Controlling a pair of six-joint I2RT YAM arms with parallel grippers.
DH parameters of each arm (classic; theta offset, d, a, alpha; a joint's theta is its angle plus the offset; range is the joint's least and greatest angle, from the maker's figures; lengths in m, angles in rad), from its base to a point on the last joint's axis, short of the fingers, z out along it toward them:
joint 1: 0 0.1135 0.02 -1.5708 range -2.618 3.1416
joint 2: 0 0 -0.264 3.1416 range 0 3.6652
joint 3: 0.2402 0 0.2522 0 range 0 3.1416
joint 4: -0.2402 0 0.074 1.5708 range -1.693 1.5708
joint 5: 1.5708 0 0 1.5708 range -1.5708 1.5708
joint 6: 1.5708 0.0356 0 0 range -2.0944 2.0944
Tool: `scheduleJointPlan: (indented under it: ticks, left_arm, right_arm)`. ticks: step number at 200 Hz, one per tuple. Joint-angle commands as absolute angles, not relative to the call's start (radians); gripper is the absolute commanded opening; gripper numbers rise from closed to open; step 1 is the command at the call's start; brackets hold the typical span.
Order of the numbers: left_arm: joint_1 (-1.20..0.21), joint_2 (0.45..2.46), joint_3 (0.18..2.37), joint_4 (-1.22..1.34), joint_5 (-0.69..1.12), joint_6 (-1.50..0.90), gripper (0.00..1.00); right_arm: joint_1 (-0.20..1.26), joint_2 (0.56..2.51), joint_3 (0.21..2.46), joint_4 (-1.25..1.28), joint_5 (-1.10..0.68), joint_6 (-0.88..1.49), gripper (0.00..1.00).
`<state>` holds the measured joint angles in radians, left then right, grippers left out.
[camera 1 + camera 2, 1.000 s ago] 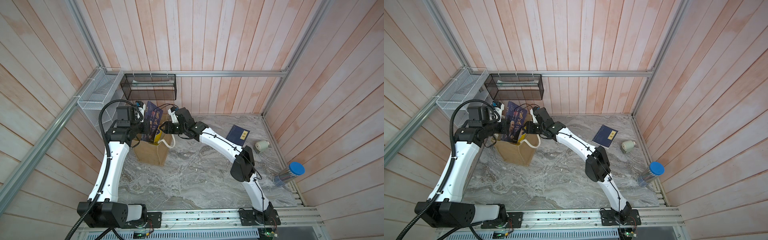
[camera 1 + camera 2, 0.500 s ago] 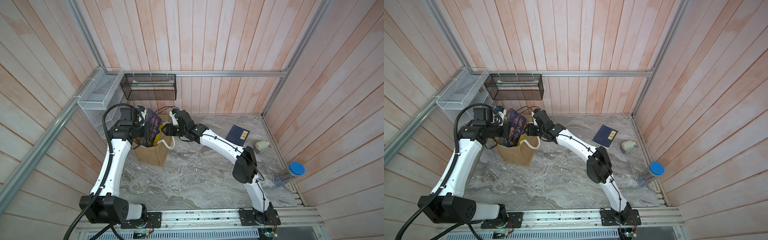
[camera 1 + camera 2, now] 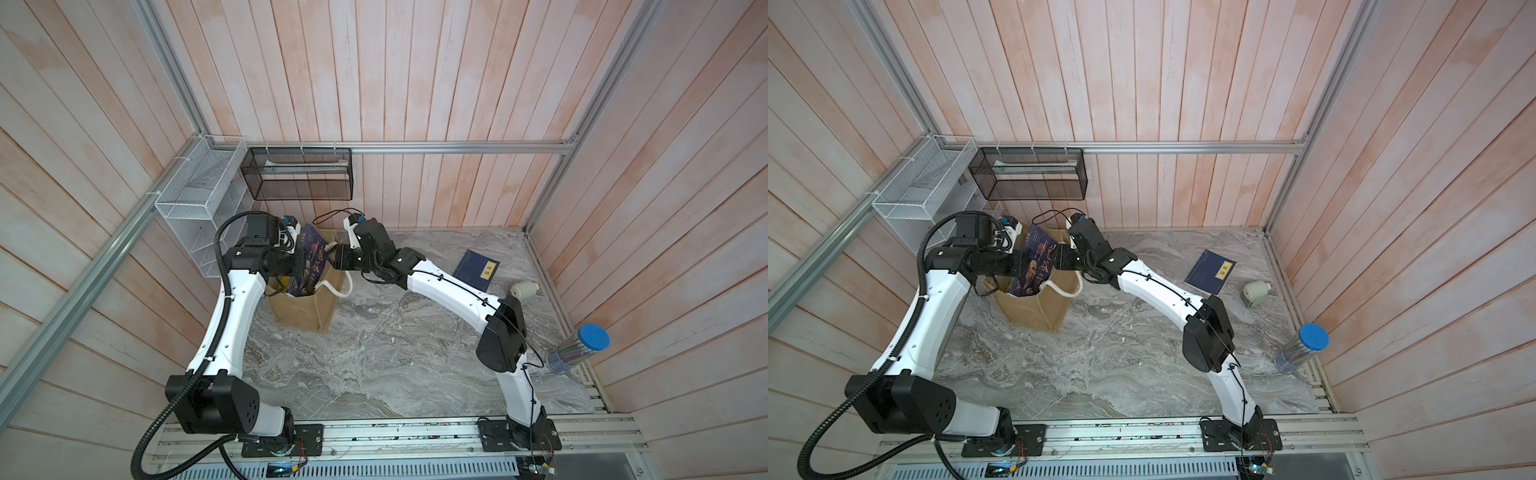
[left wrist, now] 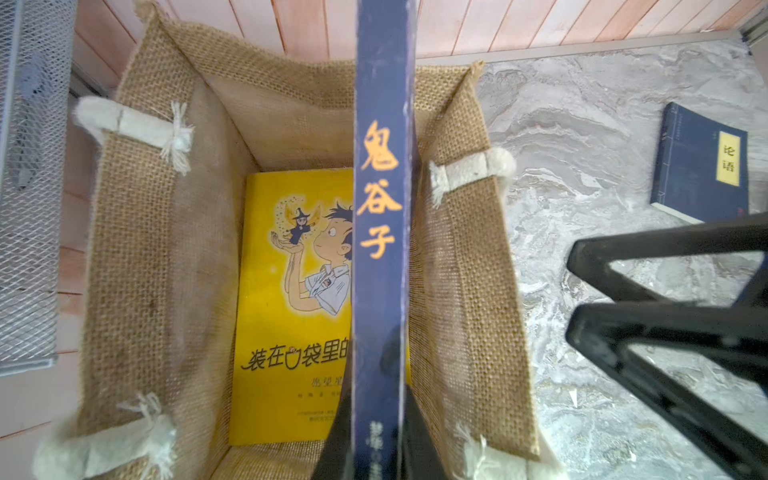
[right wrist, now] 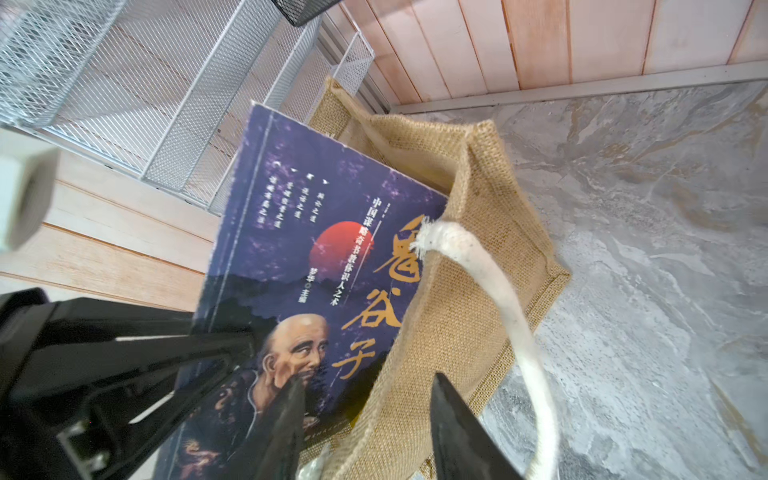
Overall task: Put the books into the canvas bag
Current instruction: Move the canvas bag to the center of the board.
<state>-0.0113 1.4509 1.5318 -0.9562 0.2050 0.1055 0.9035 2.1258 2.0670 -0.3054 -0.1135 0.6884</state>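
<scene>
Book (image 3: 309, 266) lower in bag (image 3: 305, 311); marble tabletop (image 3: 395, 353), plank walls (image 3: 415, 83).

Robot lab cell: plank walls (image 3: 415, 83), aluminium frame (image 3: 457, 146), arms (image 3: 237, 307) on rail (image 3: 395, 434)

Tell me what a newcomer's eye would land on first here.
The left hand grips a dark portrait book partly inside the canvas bag at back left; the right hand straddles the bag's wall. A yellow cartoon book lies flat on the bag's bottom, and a navy book lies on the marble table.
</scene>
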Motion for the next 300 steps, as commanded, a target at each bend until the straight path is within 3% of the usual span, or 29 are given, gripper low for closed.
scheduleJointPlan:
  ticks: [1, 67, 152, 275, 300]
  left_arm:
    - [-0.008, 1.465, 1.566, -0.971, 0.287, 0.121, 0.00]
    - [-0.009, 1.520, 1.593, -0.966, 0.373, 0.115, 0.00]
    - [0.000, 1.601, 1.553, -0.913, 0.424, 0.131, 0.00]
    - [0.073, 1.683, 1.511, -0.858, 0.263, 0.139, 0.04]
    - [0.083, 1.676, 1.529, -0.873, 0.283, 0.135, 0.00]
  right_arm:
    - [0.909, 2.117, 2.059, -0.286, -0.115, 0.697, 0.51]
    - [0.908, 2.211, 2.129, -0.332, -0.186, 0.712, 0.50]
    - [0.910, 2.218, 2.129, -0.302, -0.184, 0.686, 0.00]
    - [0.904, 2.181, 2.060, -0.223, -0.217, 0.663, 0.00]
    - [0.904, 2.181, 2.060, -0.217, -0.227, 0.667, 0.00]
